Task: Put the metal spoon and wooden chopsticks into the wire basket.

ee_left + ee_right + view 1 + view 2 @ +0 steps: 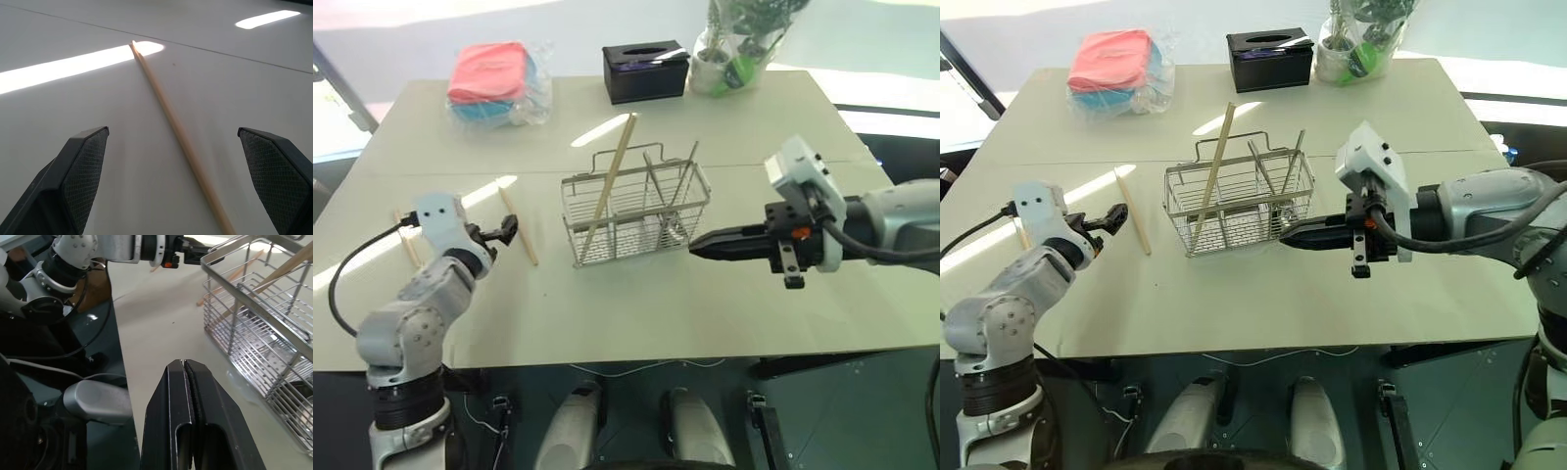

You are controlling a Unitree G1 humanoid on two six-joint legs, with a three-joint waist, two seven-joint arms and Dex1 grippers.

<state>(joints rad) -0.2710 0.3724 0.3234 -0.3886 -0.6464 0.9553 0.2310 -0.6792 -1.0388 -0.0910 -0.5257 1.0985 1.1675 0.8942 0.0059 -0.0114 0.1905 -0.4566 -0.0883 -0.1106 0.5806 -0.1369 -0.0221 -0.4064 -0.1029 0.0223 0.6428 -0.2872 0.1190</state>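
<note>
Nearest to us, the left gripper (506, 228) hangs with fingers spread wide over one of the wooden chopsticks (519, 227), which lies flat on the table (636, 304) left of the wire basket (636, 211); we see another chopstick (610, 188) standing tilted in the basket, the metal spoon (683, 186) upright in its right compartment; the right gripper (697, 247), fingers pressed together and empty, points at the basket's right end; a black tissue box (645, 70) sits beyond

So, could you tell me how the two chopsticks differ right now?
One chopstick stands tilted inside the wire basket, its tip rising above the rim; the other chopstick lies flat on the table, between the open left gripper's fingers. Both are thin, light-tan wood.
</note>
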